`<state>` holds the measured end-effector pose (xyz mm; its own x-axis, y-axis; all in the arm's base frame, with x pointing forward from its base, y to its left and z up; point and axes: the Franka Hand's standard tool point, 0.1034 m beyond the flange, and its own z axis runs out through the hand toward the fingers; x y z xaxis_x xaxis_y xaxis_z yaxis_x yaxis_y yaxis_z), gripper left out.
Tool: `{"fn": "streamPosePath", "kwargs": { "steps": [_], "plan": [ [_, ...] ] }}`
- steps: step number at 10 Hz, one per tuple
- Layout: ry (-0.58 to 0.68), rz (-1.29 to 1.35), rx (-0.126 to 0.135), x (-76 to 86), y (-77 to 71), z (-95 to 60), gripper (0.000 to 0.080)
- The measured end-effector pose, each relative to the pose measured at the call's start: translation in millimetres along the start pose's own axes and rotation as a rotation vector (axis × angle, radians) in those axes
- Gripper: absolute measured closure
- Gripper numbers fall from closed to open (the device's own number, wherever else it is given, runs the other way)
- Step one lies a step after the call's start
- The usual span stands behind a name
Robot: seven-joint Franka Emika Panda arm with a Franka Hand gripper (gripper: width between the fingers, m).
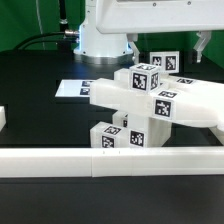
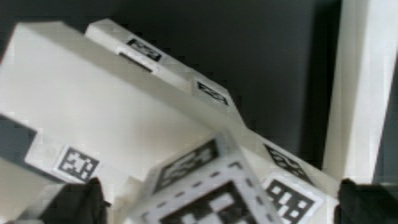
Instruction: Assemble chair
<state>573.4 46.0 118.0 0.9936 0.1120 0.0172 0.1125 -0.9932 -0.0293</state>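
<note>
Seen close beneath the claw [image 2: 71, 207] in the wrist view: a cluster of glossy white chair parts [image 1: 150, 100] on the black counter [image 1: 40, 70], a broad flat panel [image 2: 107, 110] with tagged edges nearest the dark fingertips [image 2: 71, 200], and a tagged cube [image 2: 222, 190] just beside them. The claw is apart; only blurred dark tips show at the frame's edge, possibly touching the panel. Farther from the claw, the flat marker board [image 1: 75, 88] behind the parts and the long low white border wall [image 1: 100, 160] on the near side.
</note>
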Motion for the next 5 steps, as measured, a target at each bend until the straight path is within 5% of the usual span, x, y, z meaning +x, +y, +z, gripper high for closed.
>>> {"fn": "streamPosePath", "kwargs": {
  "steps": [3, 4, 5],
  "plan": [
    [-0.001, -0.160, -0.015, -0.1, 0.7, 0.1, 0.0151],
    [-0.001, -0.156, -0.015, -0.3, 0.9, 0.6, 0.0275],
    [-0.002, -0.156, -0.015, -0.4, 0.9, 0.7, 0.0275]
  ]
}}
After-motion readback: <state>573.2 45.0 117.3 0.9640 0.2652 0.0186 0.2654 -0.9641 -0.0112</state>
